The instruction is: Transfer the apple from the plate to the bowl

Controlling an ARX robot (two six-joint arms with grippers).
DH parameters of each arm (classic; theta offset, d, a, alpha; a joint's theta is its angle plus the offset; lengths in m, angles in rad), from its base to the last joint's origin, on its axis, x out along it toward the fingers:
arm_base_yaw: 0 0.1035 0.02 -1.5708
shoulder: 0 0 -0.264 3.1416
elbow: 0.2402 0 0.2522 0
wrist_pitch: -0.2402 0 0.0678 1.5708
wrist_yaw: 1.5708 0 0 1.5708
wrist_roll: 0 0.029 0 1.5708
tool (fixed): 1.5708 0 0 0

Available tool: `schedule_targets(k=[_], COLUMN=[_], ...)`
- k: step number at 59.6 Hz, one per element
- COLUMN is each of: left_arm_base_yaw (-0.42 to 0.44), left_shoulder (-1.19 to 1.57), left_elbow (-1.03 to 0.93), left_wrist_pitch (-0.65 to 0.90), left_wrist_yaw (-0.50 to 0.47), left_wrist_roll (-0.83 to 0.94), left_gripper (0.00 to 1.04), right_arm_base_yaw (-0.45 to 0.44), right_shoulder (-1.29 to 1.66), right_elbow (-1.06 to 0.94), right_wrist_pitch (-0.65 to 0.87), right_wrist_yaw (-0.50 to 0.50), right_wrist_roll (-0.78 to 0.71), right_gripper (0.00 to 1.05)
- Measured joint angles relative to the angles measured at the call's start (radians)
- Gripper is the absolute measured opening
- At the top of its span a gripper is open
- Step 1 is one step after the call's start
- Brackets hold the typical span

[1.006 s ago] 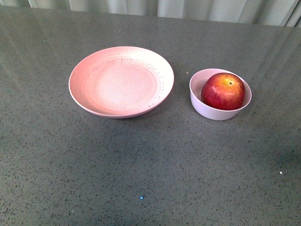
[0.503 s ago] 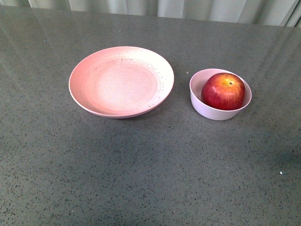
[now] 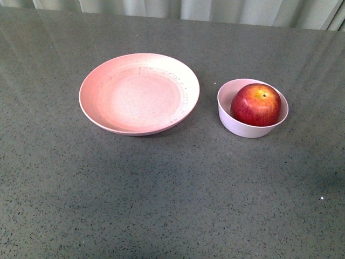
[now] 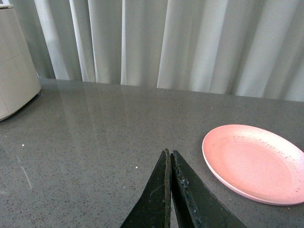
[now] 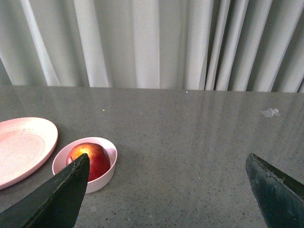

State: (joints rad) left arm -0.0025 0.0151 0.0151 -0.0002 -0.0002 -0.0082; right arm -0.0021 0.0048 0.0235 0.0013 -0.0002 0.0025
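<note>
The dark red apple (image 3: 256, 104) with a yellow-orange patch at its stem sits inside the small pale bowl (image 3: 233, 123) at the right. The wide salmon-pink plate (image 3: 138, 93) lies to the bowl's left, with nothing on it. Neither gripper shows in the front view. In the left wrist view my left gripper (image 4: 169, 153) is shut and holds nothing, above the table near the plate (image 4: 254, 163). In the right wrist view my right gripper (image 5: 167, 159) is wide open and holds nothing, well back from the bowl (image 5: 105, 177), the apple (image 5: 90, 159) and the plate (image 5: 23, 147).
The grey speckled table (image 3: 172, 189) runs to pale curtains (image 5: 142, 42) at its far edge. A beige rounded object (image 4: 16, 61) stands at the table's edge in the left wrist view. A small pale scrap (image 5: 270, 112) lies on the table.
</note>
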Motion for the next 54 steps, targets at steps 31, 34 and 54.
schedule_targets(k=[31,34,54], left_arm_base_yaw=[0.000,0.000,0.000], left_shoulder=[0.000,0.000,0.000], left_elbow=[0.000,0.000,0.000], left_wrist_pitch=[0.000,0.000,0.000], left_wrist_yaw=[0.000,0.000,0.000], left_wrist_roll=[0.002,0.002,0.002], left_gripper=[0.95,0.96,0.96], right_arm_base_yaw=[0.000,0.000,0.000], right_shoulder=[0.000,0.000,0.000], right_elbow=[0.000,0.000,0.000], right_wrist_pitch=[0.000,0.000,0.000], right_wrist_yaw=[0.000,0.000,0.000], right_wrist_roll=[0.000,0.000,0.000], right_gripper=[0.96,0.96,0.96])
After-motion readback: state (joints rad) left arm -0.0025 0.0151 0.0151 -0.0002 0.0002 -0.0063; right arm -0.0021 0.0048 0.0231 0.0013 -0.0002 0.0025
